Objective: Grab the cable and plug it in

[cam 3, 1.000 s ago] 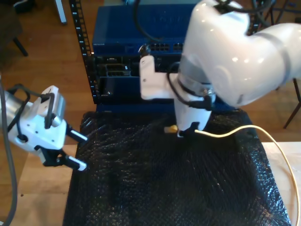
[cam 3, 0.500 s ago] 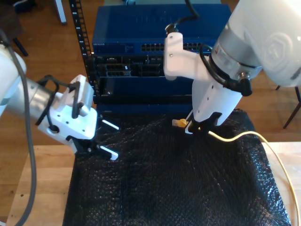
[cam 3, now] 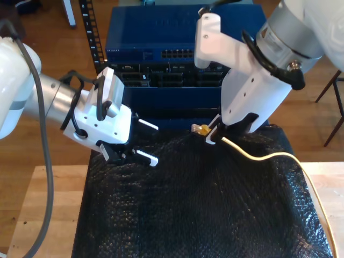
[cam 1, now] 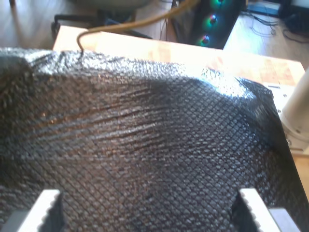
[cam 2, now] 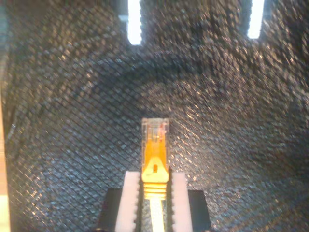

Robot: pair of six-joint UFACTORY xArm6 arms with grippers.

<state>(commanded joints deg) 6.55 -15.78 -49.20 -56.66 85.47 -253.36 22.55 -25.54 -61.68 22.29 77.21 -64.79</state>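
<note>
Black mesh mat [cam 3: 204, 215] (wooden floor [cam 3: 48, 48])

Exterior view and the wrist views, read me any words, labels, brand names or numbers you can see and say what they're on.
No text can be read in any view.
Blue switch: faint raised marks on its top, too blurred to read.
Plug of the cable in my second gripper: no print.
My first gripper: no label.

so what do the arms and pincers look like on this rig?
Both arms are glossy white with rounded shells; one carries a grey hose, the other a silver-grey joint ring. My first pincer sits on a boxy white housing looped with black cables; its fingers are pale and ridged. My second pincer tapers off a white body; its pads are white and ridged.
</note>
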